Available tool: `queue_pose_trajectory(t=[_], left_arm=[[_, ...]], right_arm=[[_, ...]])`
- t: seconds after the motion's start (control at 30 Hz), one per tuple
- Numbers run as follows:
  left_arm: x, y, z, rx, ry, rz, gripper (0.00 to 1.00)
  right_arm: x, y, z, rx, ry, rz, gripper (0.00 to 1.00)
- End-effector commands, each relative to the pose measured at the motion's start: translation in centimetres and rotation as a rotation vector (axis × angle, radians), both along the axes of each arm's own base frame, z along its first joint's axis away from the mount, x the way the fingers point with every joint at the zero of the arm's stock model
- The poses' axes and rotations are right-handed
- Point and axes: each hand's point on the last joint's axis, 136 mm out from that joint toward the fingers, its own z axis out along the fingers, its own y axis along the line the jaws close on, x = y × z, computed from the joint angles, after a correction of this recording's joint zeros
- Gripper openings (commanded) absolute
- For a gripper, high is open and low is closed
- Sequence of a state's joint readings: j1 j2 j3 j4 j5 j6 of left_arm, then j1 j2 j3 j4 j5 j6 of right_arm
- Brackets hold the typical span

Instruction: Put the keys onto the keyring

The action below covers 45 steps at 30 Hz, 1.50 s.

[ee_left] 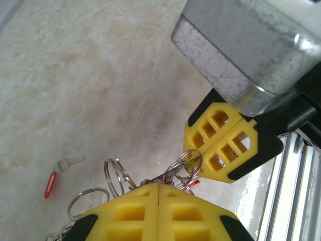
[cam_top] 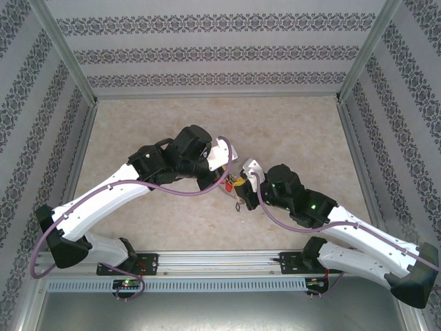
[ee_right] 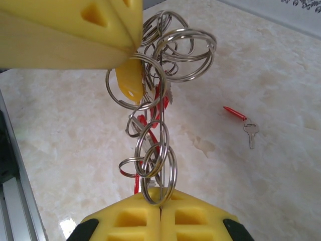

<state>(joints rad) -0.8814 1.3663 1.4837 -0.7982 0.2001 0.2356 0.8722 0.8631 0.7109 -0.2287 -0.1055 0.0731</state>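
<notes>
Currently both ends clenched: left gripper (ee_left: 158, 191) and right gripper (ee_right: 160, 197) each pinch keyring (ee_right: 150, 100), a tangle of loops strung between them above mid-table (cam_top: 138, 124). Red-tagged key (ee_right: 249, 131) lies loose on marble, on far side of bunch, not touching it. My worries: no finger free to fetch key; letting go one side may make bunch swing or drop; pulling apart may slip thin wire from pads.
</notes>
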Motion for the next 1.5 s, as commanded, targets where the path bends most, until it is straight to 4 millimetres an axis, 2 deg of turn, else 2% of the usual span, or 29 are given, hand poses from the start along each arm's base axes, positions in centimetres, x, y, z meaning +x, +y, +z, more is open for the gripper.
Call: queue_pose_trajectory(t=[0.0,0.53,0.73,0.8,0.87,0.9,1.03,1.1,1.13,1.27,1.33,1.47], left_arm=[[0.7,0.8,0.1,0.029,-0.019,0.022,0.01],[1.3,1.9,0.4,0.033,-0.035,0.074,0.0],[0.2,1.3,0.9,-0.02,-0.009,0.03,0.02],[0.2,1.7,1.1,-0.019,-0.015,0.043,0.04],[-0.2,2.2,1.6,-0.024,-0.01,0.043,0.1],[-0.8,2.3,1.9,-0.037,0.009,0.031,0.17],[-4.8,2.7,2.0,-0.062,0.148,-0.085,0.46],[-5.7,3.5,1.6,-0.035,0.153,-0.109,0.66],[-5.7,4.1,1.5,-0.015,0.13,-0.111,0.71],[-5.0,5.2,1.4,0.029,0.018,-0.116,0.83],[-4.8,4.9,1.1,0.041,0.013,-0.134,0.84],[-4.6,4.4,-0.7,0.091,0.037,-0.17,0.85]], right_arm=[[0.5,0.3,1.9,0.047,-0.052,-0.002,0.0],[0.4,0.2,2.0,0.052,-0.054,-0.001,0.0],[0.4,0.3,2.0,0.053,-0.054,0.0,0.0],[0.3,0.3,2.0,0.051,-0.052,0.003,0.0],[0.3,0.3,2.1,0.053,-0.054,0.002,0.0],[0.3,0.2,2.2,0.053,-0.057,0.001,0.0],[-0.3,0.5,2.2,0.046,-0.065,0.047,0.0],[-1.1,1.0,2.3,0.038,-0.073,0.116,0.0],[-1.8,1.3,2.3,0.037,-0.069,0.162,0.0],[-3.6,2.2,2.6,0.031,-0.036,0.286,0.0],[-4.2,2.5,2.6,0.027,-0.014,0.321,0.0],[-5.2,2.8,3.3,0.053,-0.017,0.367,0.0]])
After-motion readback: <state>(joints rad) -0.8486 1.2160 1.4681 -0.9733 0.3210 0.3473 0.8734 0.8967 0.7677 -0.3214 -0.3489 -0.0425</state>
